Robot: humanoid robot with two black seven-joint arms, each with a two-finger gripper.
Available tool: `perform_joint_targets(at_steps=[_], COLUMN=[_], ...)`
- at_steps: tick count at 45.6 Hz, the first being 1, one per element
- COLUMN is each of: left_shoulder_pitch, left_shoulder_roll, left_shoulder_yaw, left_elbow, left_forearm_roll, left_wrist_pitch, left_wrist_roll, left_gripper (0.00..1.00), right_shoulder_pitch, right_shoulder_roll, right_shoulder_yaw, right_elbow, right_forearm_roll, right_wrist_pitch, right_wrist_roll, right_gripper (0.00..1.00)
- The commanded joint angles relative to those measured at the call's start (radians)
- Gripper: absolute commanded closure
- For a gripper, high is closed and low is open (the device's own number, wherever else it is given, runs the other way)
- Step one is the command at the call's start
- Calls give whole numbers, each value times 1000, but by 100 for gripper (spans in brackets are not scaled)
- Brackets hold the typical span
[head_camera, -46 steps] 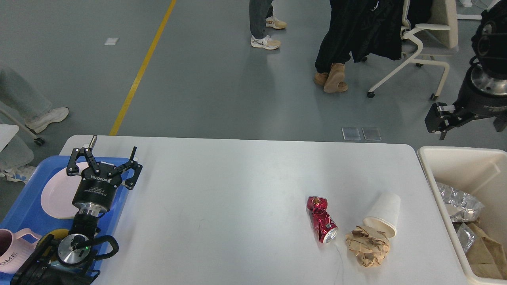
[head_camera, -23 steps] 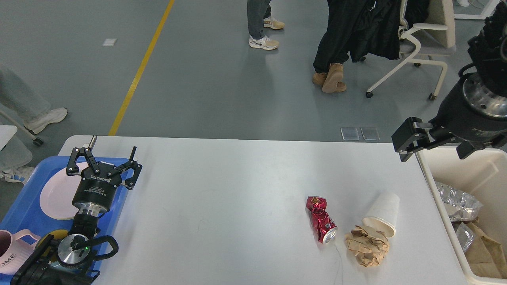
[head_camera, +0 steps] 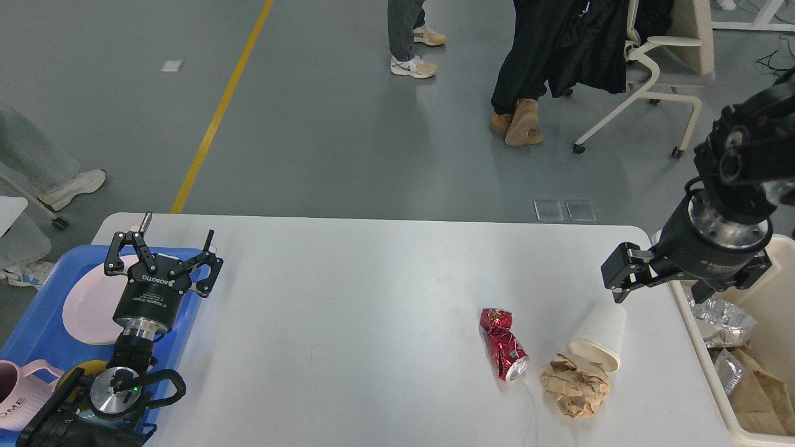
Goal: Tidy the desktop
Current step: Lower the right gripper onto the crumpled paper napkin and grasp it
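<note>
Desktop (head_camera: 372,298), a large white rounded tabletop, bears a tipped white paper cup (head_camera: 601,335) near its right edge; right gripper (head_camera: 618,279) hangs just above, spread undeterminable, and should straddle the cup wall squarely; left gripper (head_camera: 163,251) stands spread.

One view only, from the head, looking forward and steeply down. Near enough to fill the lower half with the desktop (head_camera: 372,298); gray floor (head_camera: 310,124) toward 12 o'clock, arms entering at 7 and 3 o'clock. No second view to overlap.
</note>
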State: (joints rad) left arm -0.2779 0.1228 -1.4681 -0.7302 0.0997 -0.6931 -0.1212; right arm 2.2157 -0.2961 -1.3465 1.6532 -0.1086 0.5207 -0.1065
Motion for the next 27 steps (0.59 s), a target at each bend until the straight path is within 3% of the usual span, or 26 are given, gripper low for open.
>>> perform_joint_targets(at_steps=[1, 16, 27], left_shoulder_pitch=[0, 0, 0], left_shoulder_roll=[0, 0, 0], left_shoulder_yaw=[0, 0, 0], left_elbow=[0, 0, 0], left_forearm_roll=[0, 0, 0], left_wrist_pitch=[1, 0, 0], left_wrist_roll=[0, 0, 0], left_gripper=[4, 4, 4], right_shoulder_pitch=[-190, -577, -817], right_shoulder_roll=[5, 29, 37], right_shoulder_yaw=[64, 158, 257], right_elbow=[-47, -239, -421], right_forearm_roll=[-2, -5, 1], right_wrist_pitch=[-128, -267, -289], right_wrist_roll=[-10, -16, -16], right_gripper=[0, 0, 0])
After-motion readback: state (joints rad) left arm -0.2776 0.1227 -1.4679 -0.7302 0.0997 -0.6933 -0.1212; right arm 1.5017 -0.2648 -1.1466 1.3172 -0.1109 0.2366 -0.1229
